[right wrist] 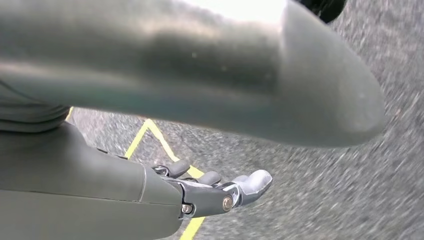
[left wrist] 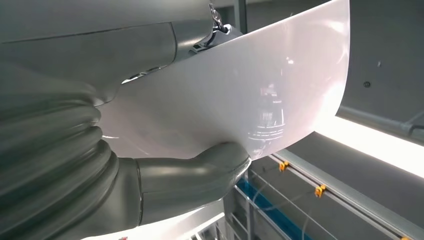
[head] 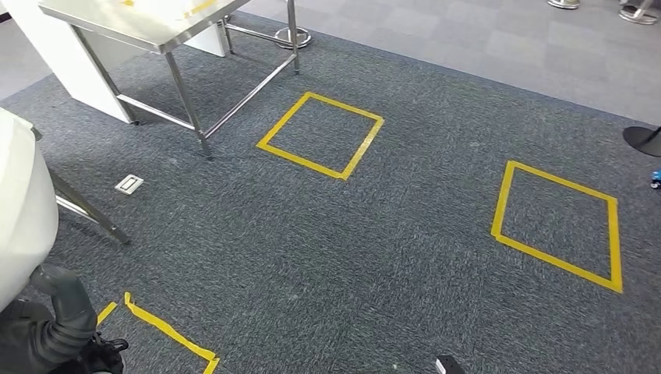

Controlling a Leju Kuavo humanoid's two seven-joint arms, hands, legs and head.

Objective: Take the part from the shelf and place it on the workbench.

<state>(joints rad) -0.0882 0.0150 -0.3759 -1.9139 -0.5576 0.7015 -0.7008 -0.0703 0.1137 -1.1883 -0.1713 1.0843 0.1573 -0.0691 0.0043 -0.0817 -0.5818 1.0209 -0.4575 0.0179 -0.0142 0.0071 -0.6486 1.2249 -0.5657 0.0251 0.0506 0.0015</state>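
Dark grey carpet (head: pixel 374 257) spreads across the floor below me, meeting a paler grey floor at the far edge. Yellow tape marks squares on it: one square (head: pixel 320 134) in the middle distance, another square (head: pixel 558 224) to the right, and a corner of tape (head: pixel 167 333) near me on the left. At the far left stands a steel workbench (head: pixel 140 27) with a bright metal tabletop and thin legs joined by rails, with a white panel (head: pixel 66 66) behind it. A small white floor plate (head: pixel 129 185) lies on the carpet just near of the workbench legs.

My left hand (left wrist: pixel 200 172) holds the part (left wrist: pixel 240 95), a smooth white glossy curved panel. In my left wrist view the thick grey thumb presses against its shiny surface while the rest of the hand lies behind it, so the panel is gripped between them. From my head view the same white part (head: pixel 23 210) shows at the near left edge, raised above my dark left arm (head: pixel 54 319), well apart from the workbench.

My right hand (right wrist: pixel 215 192) hangs low over the carpet, beside a line of yellow tape. Its fingers (right wrist: pixel 255 182) are stretched out and slightly apart, holding nothing.
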